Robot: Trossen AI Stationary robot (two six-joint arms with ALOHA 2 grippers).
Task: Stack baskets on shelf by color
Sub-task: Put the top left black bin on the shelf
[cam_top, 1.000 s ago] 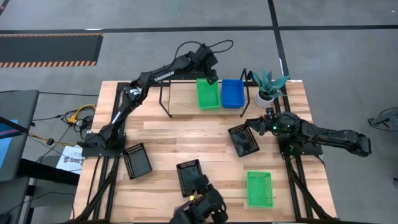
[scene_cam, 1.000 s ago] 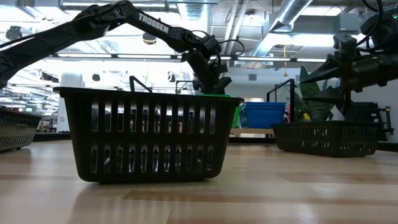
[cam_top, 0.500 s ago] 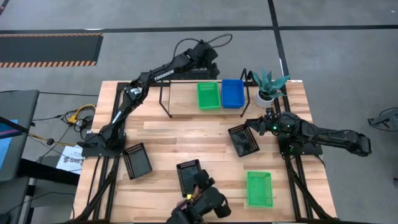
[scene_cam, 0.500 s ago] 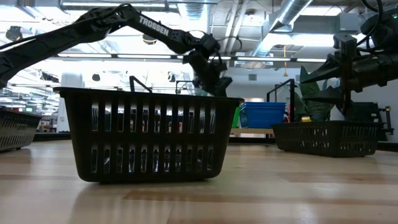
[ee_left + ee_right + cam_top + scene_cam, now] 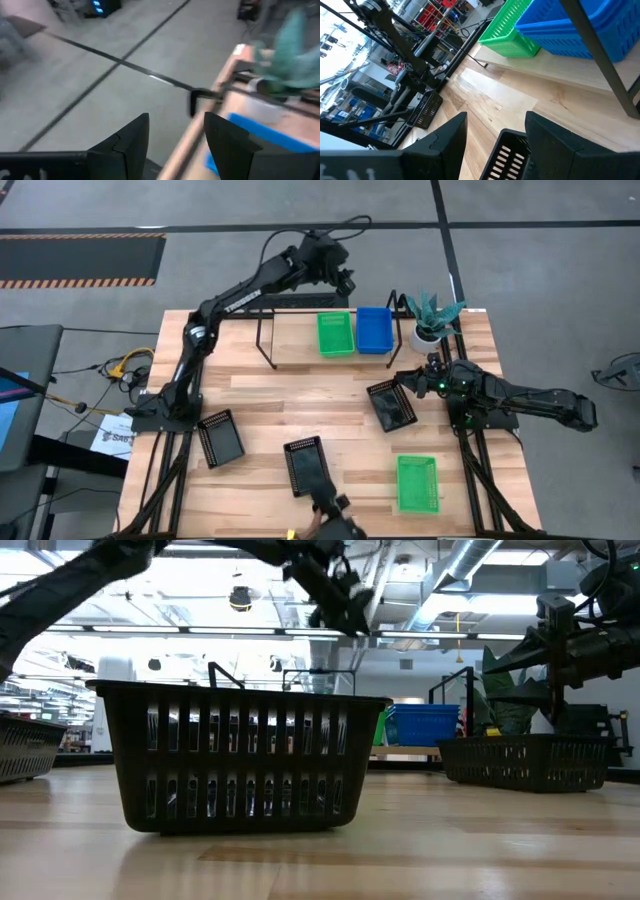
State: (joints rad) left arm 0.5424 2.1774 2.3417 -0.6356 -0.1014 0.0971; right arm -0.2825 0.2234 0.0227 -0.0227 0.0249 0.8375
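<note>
A green basket (image 5: 335,333) and a blue basket (image 5: 374,329) sit side by side on the shelf (image 5: 295,340) at the far edge. My left gripper (image 5: 342,277) is open and empty, raised beyond the shelf's far side, above the green basket. My right gripper (image 5: 430,380) is open by the right end of a black basket (image 5: 392,404) lying on the table; in the right wrist view its rim (image 5: 512,145) shows between the spread fingers. Two more black baskets (image 5: 221,438) (image 5: 308,465) and a second green basket (image 5: 417,483) rest on the table.
A white plant pot (image 5: 430,332) stands right of the shelf, close to the blue basket. Something dark (image 5: 330,518) pokes in at the near edge by the middle black basket. Bare tabletop (image 5: 290,395) lies between the shelf and the near baskets.
My left gripper has risen from the far rim of the green basket on the shelf and drawn back beyond the table's far edge. The green basket stays on the shelf. The dark thing at the near edge has mostly withdrawn out of the picture.
</note>
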